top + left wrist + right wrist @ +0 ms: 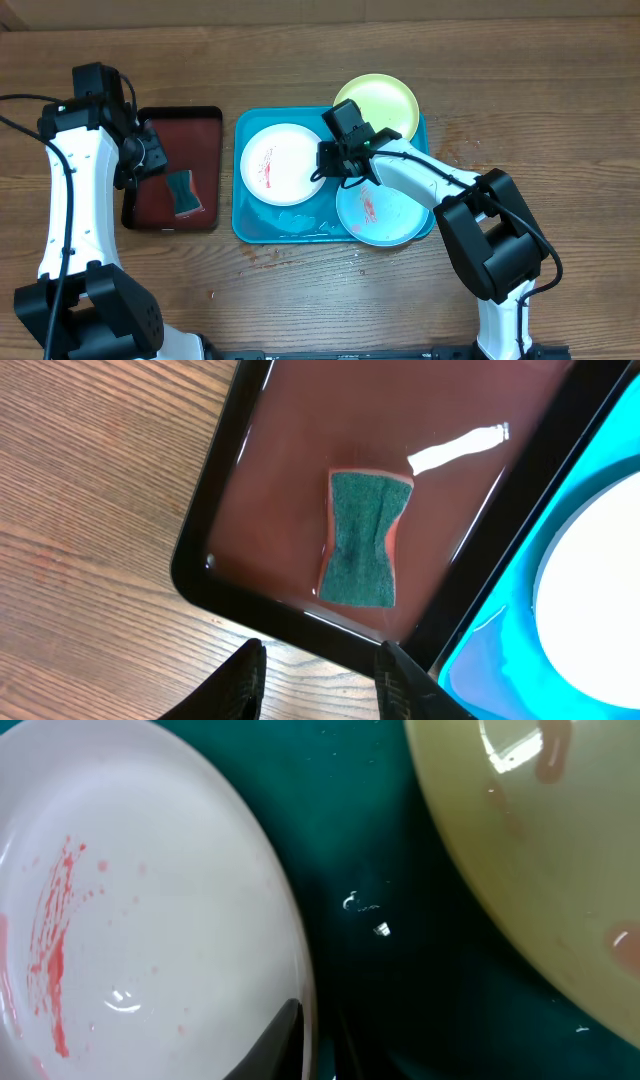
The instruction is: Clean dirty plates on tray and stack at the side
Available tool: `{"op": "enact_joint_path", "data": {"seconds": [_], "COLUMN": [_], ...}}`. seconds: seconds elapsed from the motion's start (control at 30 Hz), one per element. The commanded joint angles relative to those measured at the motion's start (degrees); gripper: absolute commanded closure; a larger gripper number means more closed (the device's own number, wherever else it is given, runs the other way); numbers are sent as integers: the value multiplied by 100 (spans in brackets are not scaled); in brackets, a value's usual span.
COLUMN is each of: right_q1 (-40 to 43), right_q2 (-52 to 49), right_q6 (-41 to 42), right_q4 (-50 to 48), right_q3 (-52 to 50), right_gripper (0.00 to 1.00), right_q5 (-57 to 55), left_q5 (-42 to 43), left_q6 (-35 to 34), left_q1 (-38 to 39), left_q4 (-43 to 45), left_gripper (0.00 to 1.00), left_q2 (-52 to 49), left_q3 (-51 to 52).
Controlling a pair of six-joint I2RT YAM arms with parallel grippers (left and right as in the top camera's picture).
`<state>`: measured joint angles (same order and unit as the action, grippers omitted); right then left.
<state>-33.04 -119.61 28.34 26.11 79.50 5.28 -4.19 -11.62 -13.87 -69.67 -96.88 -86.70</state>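
**Right hand at the white plate's rim, left hand open over the sponge**

The right gripper [312, 1045] hangs low over the blue tray [255, 225], in the gap between two plates. In its wrist view, one dark finger [283, 1038] lies on the inner side of the white plate's [140, 910] rim. The other finger is lost against the dark tray floor, so a grasp cannot be told. The white plate carries red smears. Ahead and to the other side of this hand sits the yellow-green plate [540, 840]. The mint plate [385, 215], also smeared red, lies under the arm.

The left gripper [322, 652] is released, its fingers apart with nothing between them. Just ahead of it a green sponge [362, 538] lies flat in the dark red tray [280, 480].
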Motion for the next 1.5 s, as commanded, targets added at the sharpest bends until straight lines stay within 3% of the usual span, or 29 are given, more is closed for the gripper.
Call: {"op": "enact_joint_path", "data": {"seconds": [0.0, 0.1, 0.33, 0.47, 0.7, 0.83, 1.13, 1.3, 1.47], "right_q1": [-13, -13, -13, -13, -11, -11, -11, -11, -11], "right_q2": [-83, -170, -221, -221, -221, -219, -221, -221, -221], "right_q6": [46, 197, 214, 212, 205, 190, 190, 190, 190], "right_q4": [-57, -52, -33, 15, 13, 11, 7, 7, 9], "right_q3": [146, 146, 146, 146, 146, 146, 146, 146, 146], "right_gripper": [90, 96, 96, 96, 96, 96, 96, 96, 96], "right_q5": [-98, -94, -90, -72, -74, -76, -76, -76, -76], "left_q5": [-68, -68, -70, 142, 960, 1019, 979, 911, 914], "left_q6": [72, 72, 94, 570, 1008, 1038, 1040, 1038, 1036], "left_q1": [39, 39, 39, 39, 39, 39, 39, 39, 52], "left_q4": [22, 22, 111, 190, 503, 520, 457, 389, 387], "left_gripper": [62, 61, 65, 62, 81, 83, 76, 66, 66], "left_q2": [-24, -24, -181, -654, -1558, -1816, -2004, -2004, -2004], "left_q3": [39, 42, 44, 44, 44, 44, 76, 79, 223]}}
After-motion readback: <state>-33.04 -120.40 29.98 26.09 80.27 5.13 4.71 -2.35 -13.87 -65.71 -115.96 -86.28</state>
